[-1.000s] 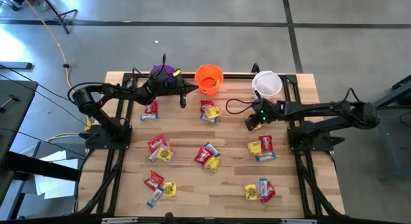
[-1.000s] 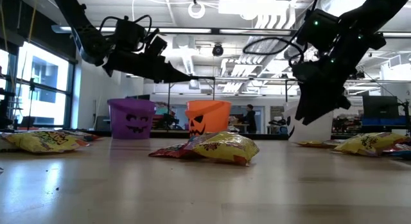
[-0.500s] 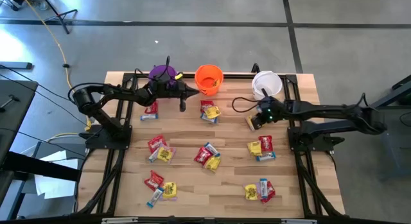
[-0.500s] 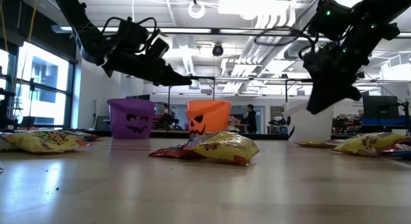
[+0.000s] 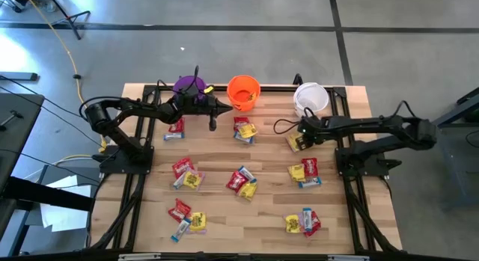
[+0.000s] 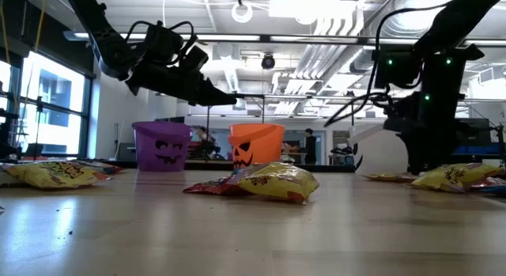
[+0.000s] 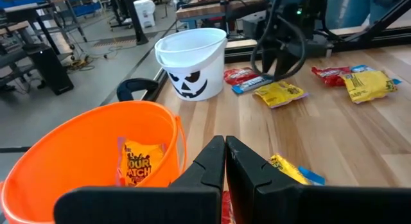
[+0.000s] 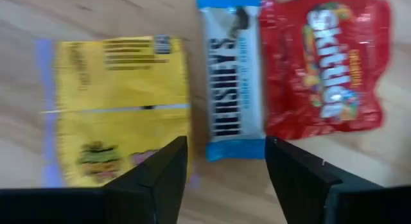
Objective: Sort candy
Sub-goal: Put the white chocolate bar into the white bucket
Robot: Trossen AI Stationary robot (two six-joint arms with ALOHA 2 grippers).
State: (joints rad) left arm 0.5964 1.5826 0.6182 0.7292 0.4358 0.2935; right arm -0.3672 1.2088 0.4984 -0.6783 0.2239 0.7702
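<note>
My right gripper (image 8: 225, 176) is open and points down over a small group of candy beside the white bucket (image 5: 310, 98): a yellow packet (image 8: 115, 102), a blue-and-white bar (image 8: 231, 89) and a red packet (image 8: 324, 63), all lying flat on the table. Its fingers stand on either side of the bar's near end, above it. My left gripper (image 7: 225, 166) is shut, holds nothing and hovers next to the orange bucket (image 7: 83, 166), which has a yellow packet (image 7: 142, 163) inside. The purple bucket (image 5: 188, 87) stands behind the left arm.
More groups of candy lie across the wooden table: near the left arm (image 5: 176, 129), below the orange bucket (image 5: 243, 130), in the middle (image 5: 242, 182), at the left (image 5: 185, 173), at the right (image 5: 304, 173) and near the front edge (image 5: 187, 216) (image 5: 303, 222).
My right gripper has come down toward the candy beside the white bucket and has tipped from a slant to pointing almost straight down. The candy has not moved.
</note>
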